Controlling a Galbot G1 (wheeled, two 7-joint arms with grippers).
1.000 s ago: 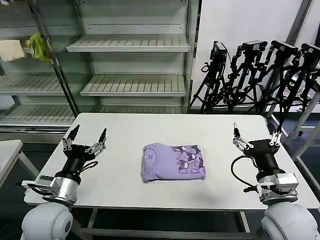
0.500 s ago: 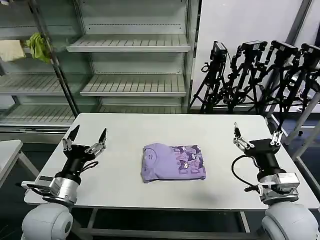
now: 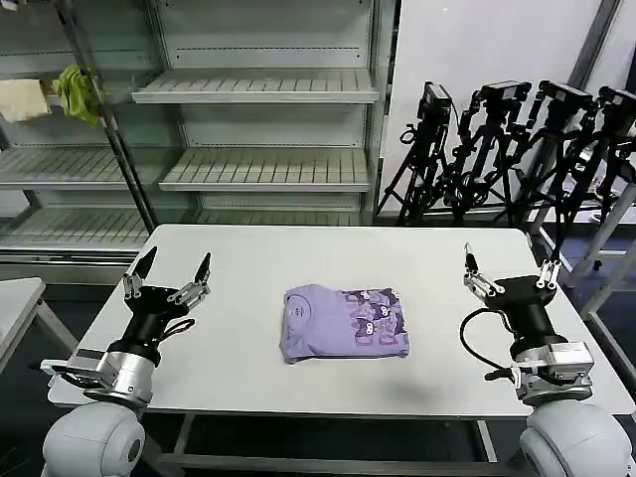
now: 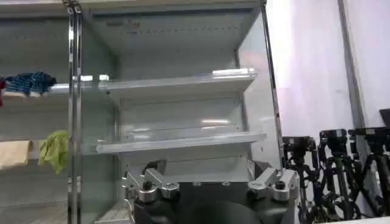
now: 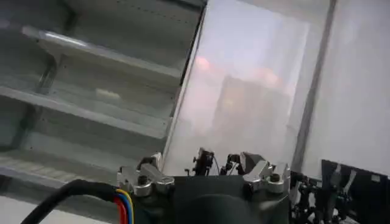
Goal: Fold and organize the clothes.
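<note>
From our head camera, the lavender T-shirt [image 3: 346, 323] lies folded into a compact rectangle at the middle of the white surface [image 3: 258, 268], print uppermost on its right part, long axis running left to right. Our left hand [image 3: 167, 275] points level forward near the left edge, fingers spread apart and holding nothing; our right hand [image 3: 506, 270] mirrors it near the right edge, fingers likewise apart and empty. The shirt sits between the two, inward of each and well apart from both, with neither arm clearly nearer; any further tidying would mean reaching toward the centre, and we judge the folding essentially done.

From our left wrist camera, the left hand's finger bases frame the shelving [image 4: 177, 143] ahead, with a yellow-green cloth [image 4: 56, 150] hanging at one side.

From our right wrist camera, shelf boards and a pale wall panel lie beyond the hand.

Compared with a second ago, the shirt and both hands sit just where they were.
</note>
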